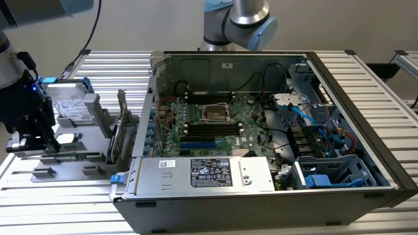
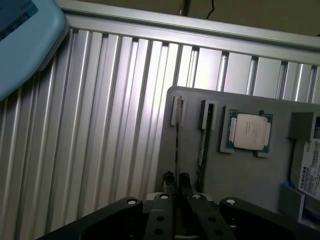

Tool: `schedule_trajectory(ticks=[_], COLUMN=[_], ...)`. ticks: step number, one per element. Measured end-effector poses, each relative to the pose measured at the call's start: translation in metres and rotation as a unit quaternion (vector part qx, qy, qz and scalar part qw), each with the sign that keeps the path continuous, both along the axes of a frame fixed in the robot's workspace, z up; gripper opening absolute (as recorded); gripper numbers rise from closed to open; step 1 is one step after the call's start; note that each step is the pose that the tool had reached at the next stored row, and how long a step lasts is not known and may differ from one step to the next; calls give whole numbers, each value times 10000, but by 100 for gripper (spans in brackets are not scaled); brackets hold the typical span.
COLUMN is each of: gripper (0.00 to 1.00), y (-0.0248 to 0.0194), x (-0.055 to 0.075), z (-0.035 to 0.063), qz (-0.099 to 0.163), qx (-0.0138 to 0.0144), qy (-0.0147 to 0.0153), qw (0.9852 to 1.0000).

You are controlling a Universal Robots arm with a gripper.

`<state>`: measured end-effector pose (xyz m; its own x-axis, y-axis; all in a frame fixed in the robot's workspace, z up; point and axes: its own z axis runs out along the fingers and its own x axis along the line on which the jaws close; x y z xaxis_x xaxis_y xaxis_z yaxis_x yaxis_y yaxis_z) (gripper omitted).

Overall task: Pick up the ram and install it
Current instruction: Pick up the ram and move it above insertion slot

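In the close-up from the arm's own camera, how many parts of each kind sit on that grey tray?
Ram sticks: 1
Processor: 1
Hard drive: 1
Total: 3

Arm: one grey joint with a pale-blue cap [image 1: 251, 22] sits at the far edge of the worktop [image 1: 104, 63]. A second grey-blue link [image 1: 46, 7] crosses the exterior view's upper left corner.

The wrist [image 1: 16, 88] is a dark housing with a black cable running along it and a small blue light lit. It points downward, low over the worktop near the edge at the exterior view's left.

The tool [image 2: 176, 178] is black, with two slim fingers [image 2: 169, 178] parallel and almost together, leaving a thin slit between the tips. The tips pinch the ram [image 2: 176, 142], which stands on edge. The finger linkages [image 2: 150, 215] spread to either side behind the tips.
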<state>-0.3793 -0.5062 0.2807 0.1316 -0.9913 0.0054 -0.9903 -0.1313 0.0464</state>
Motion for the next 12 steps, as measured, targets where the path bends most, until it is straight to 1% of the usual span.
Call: schedule_trajectory(ticks=[12], gripper=[15], y=[17], x=[1], z=[347], qz=[-198], qx=[0], qy=[0], qw=[9998])
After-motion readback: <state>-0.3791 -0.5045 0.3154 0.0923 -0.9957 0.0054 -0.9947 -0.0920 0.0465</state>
